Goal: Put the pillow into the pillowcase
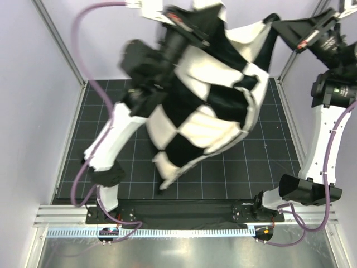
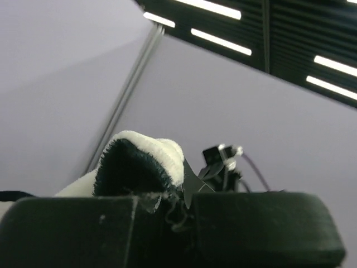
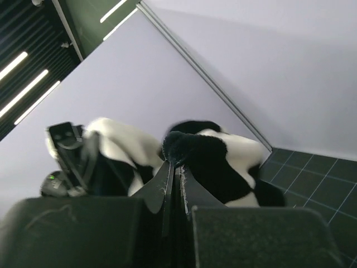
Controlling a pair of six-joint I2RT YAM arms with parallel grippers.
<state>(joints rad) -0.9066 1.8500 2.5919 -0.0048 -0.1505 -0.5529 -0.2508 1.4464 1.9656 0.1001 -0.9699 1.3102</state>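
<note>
The pillowcase (image 1: 206, 111) is a thick plush cover of large black and white checkerboard squares, and in the top view it hangs in the air above the black gridded mat (image 1: 251, 162), slung between the two raised arms. Its upper edge stretches across the far side of the cell. From there the cloth sags and narrows toward the near left, so its long axis runs diagonally from the far right corner down to a drooping white-and-black tip close to the mat's near edge. The fabric is deep-piled and fuzzy, with soft rounded folds and a rolled seam along the right side, and it bulges rather than hanging flat. Whether the pillow sits inside cannot be told. The left gripper (image 2: 187, 192) has its jaws closed on the pillowcase (image 2: 142, 162): a black fold capped with white pile rises just over the dark, matte, block-shaped fingers, with loose threads caught at the seam between them. The right gripper (image 3: 173, 167) is likewise clamped tight, its thin finger blades pressed together on a black furry edge of the pillowcase (image 3: 212, 159), which swells out beyond in black and white lobes. In the top view the left arm is blurred near the cloth. The right gripper (image 1: 273, 19) meets the far right corner.
</note>
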